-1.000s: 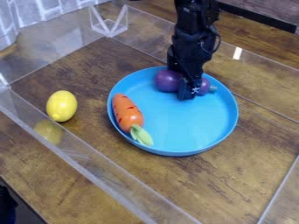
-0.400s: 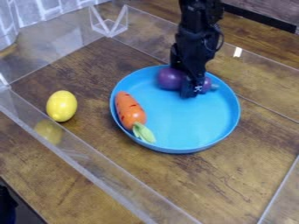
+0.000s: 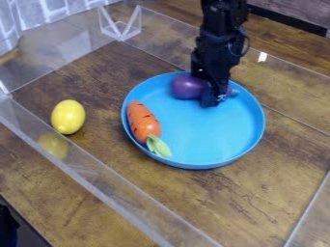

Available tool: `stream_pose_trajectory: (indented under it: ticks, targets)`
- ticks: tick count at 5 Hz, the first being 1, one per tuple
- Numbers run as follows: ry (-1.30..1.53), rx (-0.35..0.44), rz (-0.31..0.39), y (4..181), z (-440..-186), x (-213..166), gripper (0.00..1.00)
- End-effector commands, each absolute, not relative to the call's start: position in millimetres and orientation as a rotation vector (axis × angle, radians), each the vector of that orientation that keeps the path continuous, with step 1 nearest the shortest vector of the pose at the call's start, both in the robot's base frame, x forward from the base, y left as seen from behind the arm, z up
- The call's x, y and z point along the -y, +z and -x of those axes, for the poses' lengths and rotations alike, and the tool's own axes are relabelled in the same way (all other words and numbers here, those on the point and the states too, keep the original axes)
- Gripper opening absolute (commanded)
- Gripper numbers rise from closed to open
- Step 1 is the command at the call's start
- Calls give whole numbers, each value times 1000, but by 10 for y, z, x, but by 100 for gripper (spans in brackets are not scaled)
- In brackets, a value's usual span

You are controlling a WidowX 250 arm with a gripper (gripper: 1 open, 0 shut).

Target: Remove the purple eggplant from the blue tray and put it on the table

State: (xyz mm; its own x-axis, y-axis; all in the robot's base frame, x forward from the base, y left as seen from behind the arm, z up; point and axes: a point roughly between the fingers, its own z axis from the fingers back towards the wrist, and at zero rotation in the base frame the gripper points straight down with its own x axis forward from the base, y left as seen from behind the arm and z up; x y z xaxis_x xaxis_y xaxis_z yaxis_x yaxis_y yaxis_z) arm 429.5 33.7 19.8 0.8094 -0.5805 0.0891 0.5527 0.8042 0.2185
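Note:
The purple eggplant point(image 3: 187, 87) lies at the back of the blue tray point(image 3: 219, 135), near the far rim. My black gripper point(image 3: 214, 93) comes straight down onto the eggplant's right half. Its fingers are drawn in against the eggplant's sides and hide that end. The eggplant still rests on the tray floor. The dark wooden table point(image 3: 116, 193) surrounds the tray.
An orange carrot point(image 3: 142, 123) with green leaves lies in the tray's left part. A yellow lemon point(image 3: 68, 117) sits on the table to the left. A clear plastic wall point(image 3: 77, 174) runs along the left and front, and a clear stand point(image 3: 123, 21) is at the back.
The fingers have narrowed onto the eggplant. The arm has shifted slightly right. The carrot has shifted slightly right with the tray, and the lemon has stayed in place.

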Motion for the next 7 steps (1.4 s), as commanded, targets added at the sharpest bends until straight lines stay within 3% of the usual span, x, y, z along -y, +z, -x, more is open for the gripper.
stream_pose_trajectory:
  ticks: [1, 7]
  targets:
    - [-615, 88, -169, -28, -4203, -323, 0]
    - [-609, 70, -251, 486, -4155, -517, 0]
